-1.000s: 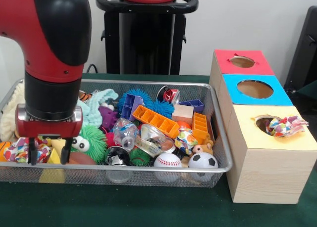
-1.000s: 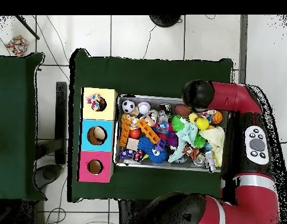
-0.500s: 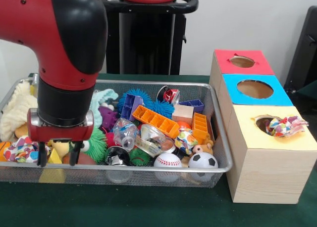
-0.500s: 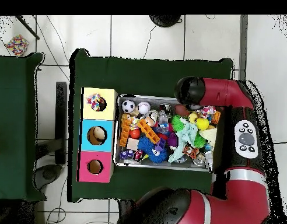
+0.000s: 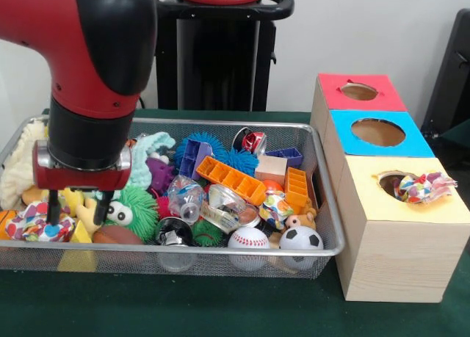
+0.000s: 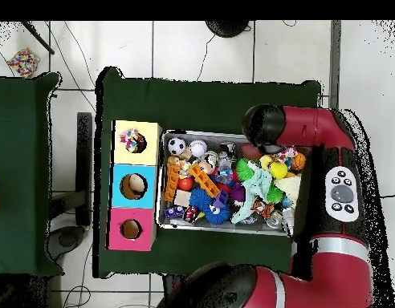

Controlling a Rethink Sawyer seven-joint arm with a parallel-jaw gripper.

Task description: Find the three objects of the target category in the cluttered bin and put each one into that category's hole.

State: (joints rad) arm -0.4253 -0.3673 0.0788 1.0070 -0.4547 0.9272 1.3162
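Your next target, a dotted paper wad (image 5: 33, 225), lies in the corner of the wire bin (image 5: 323, 205) farthest from the yellow-topped box's hole (image 5: 393, 181), where another wad (image 5: 420, 187) sits on the rim. It is likely light, soft and springy, so pinch across its bulk, not a loose flap. The jaws (image 5: 75, 211) hang apart and empty just beside it. A third wad shows plainly among the toys; the arm (image 6: 301, 128) hides that corner from overhead
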